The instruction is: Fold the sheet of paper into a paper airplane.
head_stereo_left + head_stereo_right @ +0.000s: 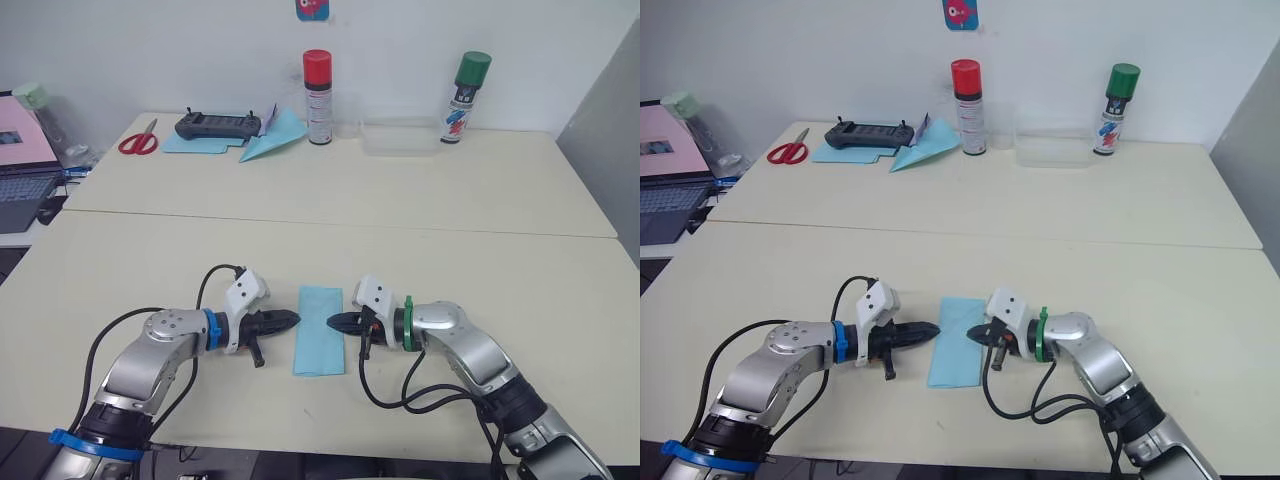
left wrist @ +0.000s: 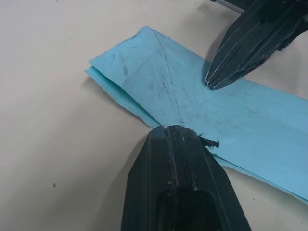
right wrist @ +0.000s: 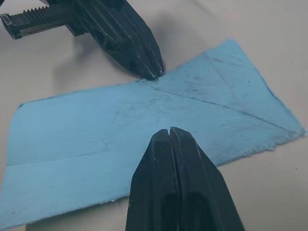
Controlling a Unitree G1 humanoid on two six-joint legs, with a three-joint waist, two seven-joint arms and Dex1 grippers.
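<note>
The sheet of paper (image 1: pixel 320 335) lies flat on the near table, light blue and folded into a narrow layered rectangle with diagonal crease lines. It does not have the form of a paper airplane. My left gripper (image 1: pixel 296 320) is shut, its tip touching the sheet's left edge (image 2: pixel 159 86). My right gripper (image 1: pixel 333 322) is shut too, with its tip over the sheet's right part (image 3: pixel 96 125). The two tips face each other across the paper, a short way apart. In the left wrist view my left gripper (image 2: pixel 180 130) rests on the paper's edge.
On the far table stand a red-capped spray can (image 1: pixel 318 98), a green-capped can (image 1: pixel 465 98) and a clear plastic box (image 1: pixel 400 137). A controller (image 1: pixel 217 126), scissors (image 1: pixel 140 140) and a blue paper dart (image 1: pixel 272 143) lie at the back left. A laptop (image 1: pixel 20 170) sits far left.
</note>
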